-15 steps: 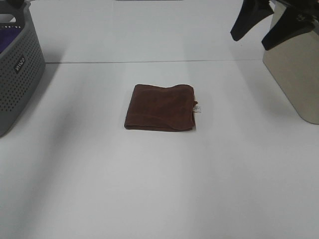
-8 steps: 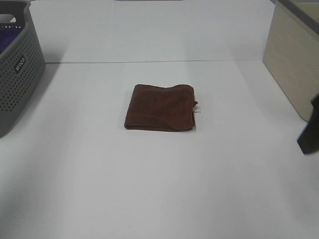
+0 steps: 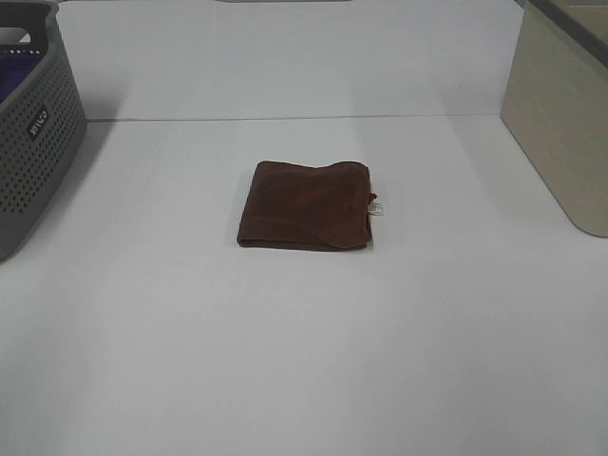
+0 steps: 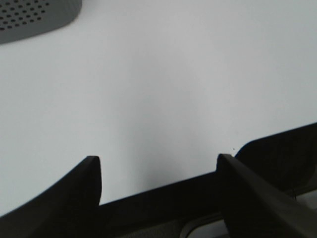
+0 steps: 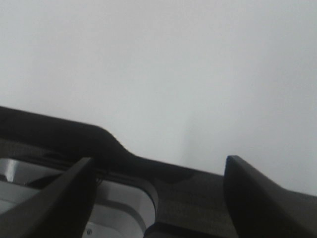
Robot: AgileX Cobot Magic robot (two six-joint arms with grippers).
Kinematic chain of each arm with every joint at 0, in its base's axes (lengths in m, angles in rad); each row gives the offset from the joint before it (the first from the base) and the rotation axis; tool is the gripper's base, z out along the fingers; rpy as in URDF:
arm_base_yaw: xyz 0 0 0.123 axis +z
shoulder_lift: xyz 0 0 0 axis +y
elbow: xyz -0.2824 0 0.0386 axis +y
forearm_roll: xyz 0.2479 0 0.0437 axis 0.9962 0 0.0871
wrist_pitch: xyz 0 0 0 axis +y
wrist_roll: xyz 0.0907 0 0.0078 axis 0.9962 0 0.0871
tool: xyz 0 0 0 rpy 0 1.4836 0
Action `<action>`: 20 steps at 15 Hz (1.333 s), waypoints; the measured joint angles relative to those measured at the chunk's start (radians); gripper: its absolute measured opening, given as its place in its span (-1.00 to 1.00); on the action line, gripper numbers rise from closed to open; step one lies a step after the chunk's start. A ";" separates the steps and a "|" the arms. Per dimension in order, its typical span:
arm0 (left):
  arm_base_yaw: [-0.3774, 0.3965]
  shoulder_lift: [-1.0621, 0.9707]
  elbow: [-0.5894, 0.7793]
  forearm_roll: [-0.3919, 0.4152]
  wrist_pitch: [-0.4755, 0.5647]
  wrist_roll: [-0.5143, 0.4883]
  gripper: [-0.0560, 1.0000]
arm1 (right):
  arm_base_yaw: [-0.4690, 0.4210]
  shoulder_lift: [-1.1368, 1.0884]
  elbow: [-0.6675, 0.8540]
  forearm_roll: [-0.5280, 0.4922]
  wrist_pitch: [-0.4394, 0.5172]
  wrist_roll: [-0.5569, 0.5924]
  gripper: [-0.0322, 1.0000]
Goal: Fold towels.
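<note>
While the towel (image 3: 306, 206) lies folded into a neat dark reddish-brown square in the middle of the white table (image 3: 304, 361), its small white tag (image 3: 377, 207) poking out at the right edge, I've got neither arm showing on my overhead feed. My left gripper (image 4: 158, 166) shows on its wrist camera with fingers spread wide over bare tabletop, holding nothing, a corner of the grey perforated basket (image 3: 33, 123) just in shot. My right gripper (image 5: 159, 168) is likewise parted and empty over plain white surface, and over on the right side of the table stands a beige bin (image 3: 560, 114), well apart from the towel.
</note>
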 joint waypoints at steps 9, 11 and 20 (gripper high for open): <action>0.000 -0.072 0.061 -0.011 -0.074 0.046 0.30 | 0.000 -0.228 0.002 -0.003 -0.001 0.000 0.39; 0.000 -0.072 0.061 -0.011 -0.074 0.051 0.30 | 0.000 -0.228 0.003 -0.003 -0.001 0.000 0.39; 0.000 -0.072 0.061 -0.011 -0.074 0.054 0.30 | 0.000 -0.228 0.004 -0.003 -0.001 0.000 0.39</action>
